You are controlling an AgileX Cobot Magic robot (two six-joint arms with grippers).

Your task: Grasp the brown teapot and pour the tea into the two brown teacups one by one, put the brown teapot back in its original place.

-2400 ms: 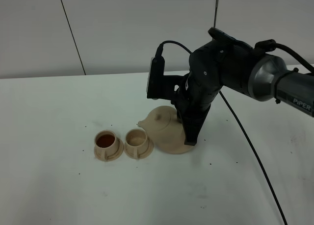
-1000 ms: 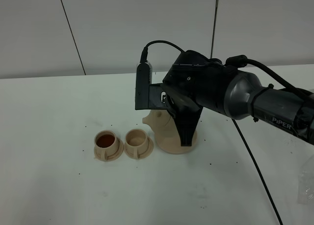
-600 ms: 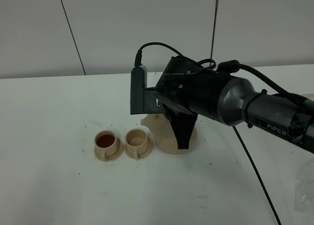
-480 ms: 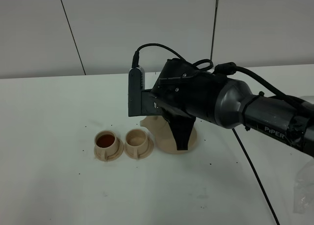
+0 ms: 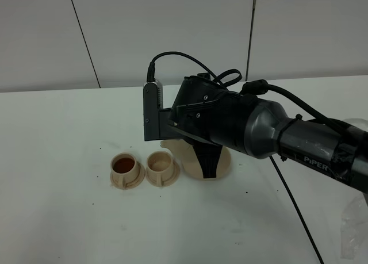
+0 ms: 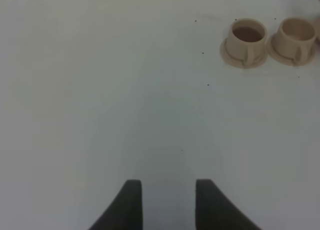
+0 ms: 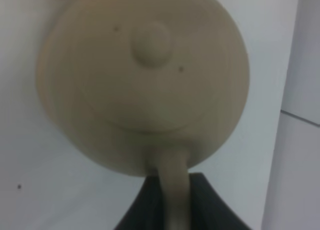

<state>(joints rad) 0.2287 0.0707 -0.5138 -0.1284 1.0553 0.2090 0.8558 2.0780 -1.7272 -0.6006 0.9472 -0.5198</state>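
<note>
High view: right gripper [image 5: 208, 162] is at the brown teapot [image 5: 188, 159], just beside the two brown teacups [image 5: 161, 167]; the cup farther from the teapot holds dark tea [image 5: 123, 164]. Left wrist view: left gripper [image 6: 165, 205], jaws apart above the white table [image 6: 100, 115]. Right wrist view: jaws clamped on the teapot's loop handle [image 7: 172, 187]

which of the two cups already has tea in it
The teacup farther from the brown teapot: it holds dark reddish-brown liquid, while the teacup next to the teapot looks empty inside. The brown teapot makes a handy reference.
</note>
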